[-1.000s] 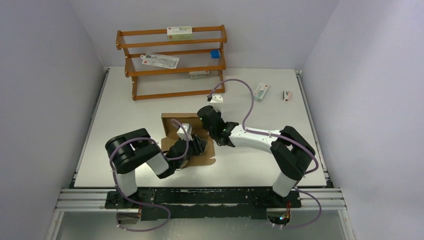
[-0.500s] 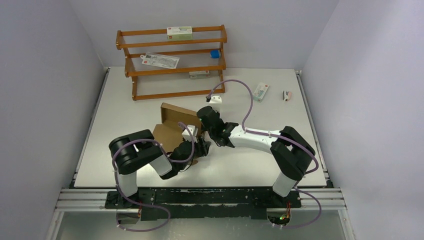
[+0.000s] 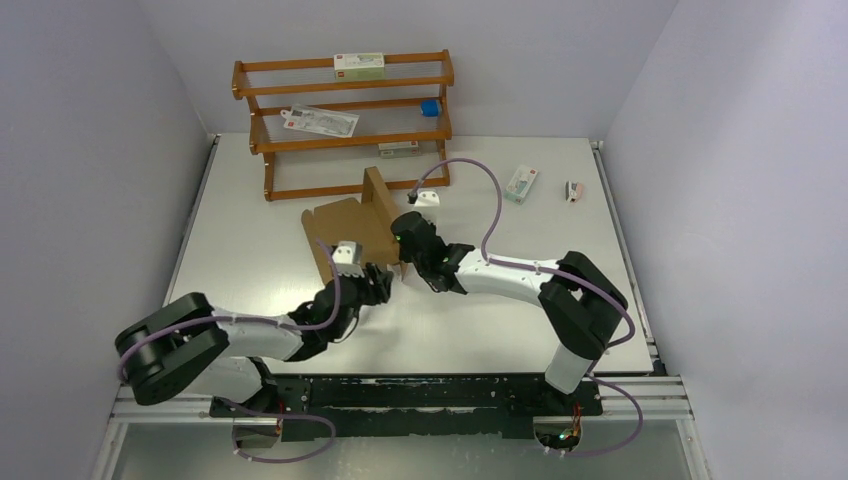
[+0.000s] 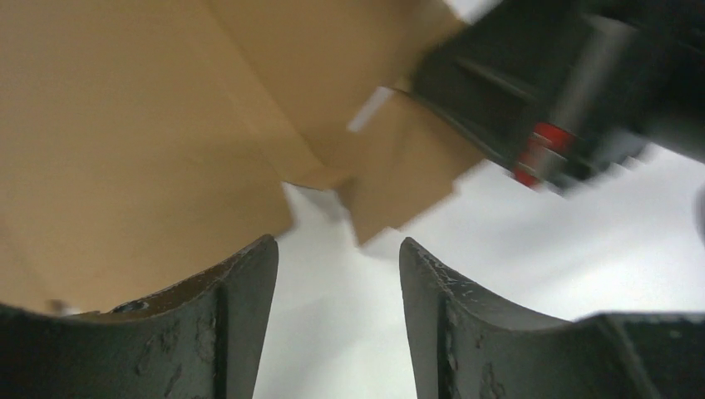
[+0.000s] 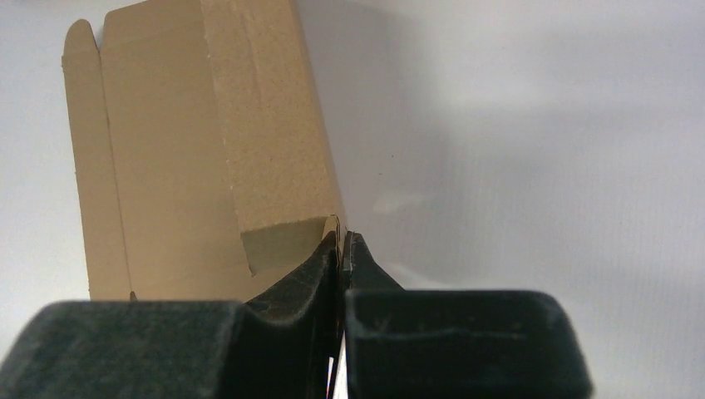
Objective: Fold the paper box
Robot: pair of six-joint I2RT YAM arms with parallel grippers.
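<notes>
Black, matte fingers of the right pincer (image 5: 341, 249) are pressing tightly together, pinching the thin lower corner of a flap of the paper box (image 5: 166, 166), low in the middle of the right wrist view. From that grip the brown sheet is rising toward the upper left of the frame. It is showing a rough, grainy corrugated panel, a smoother panel beside it with straight scored creases, and a narrow strip ending in a rounded tab. In the overhead view the box is sitting mid-frame on the pale grey desk (image 3: 480, 335), one panel lying flat and another standing upright next to the right pincer.

The left pincer (image 4: 337, 283) is reaching in from the lower left of the overhead view, its jaws spread. Its curved, scuffed dark fingers (image 4: 241, 324) are framing mostly bare desk. The cardboard's stepped cut edge is hanging just above the finger on the left of the frame, and I cannot tell whether the two are touching.

Farther out, a wooden rack (image 3: 340, 125) is standing at the top of the overhead view, holding small printed cartons (image 3: 358, 65). One loose carton (image 3: 522, 183) is lying on the desk at upper right.
</notes>
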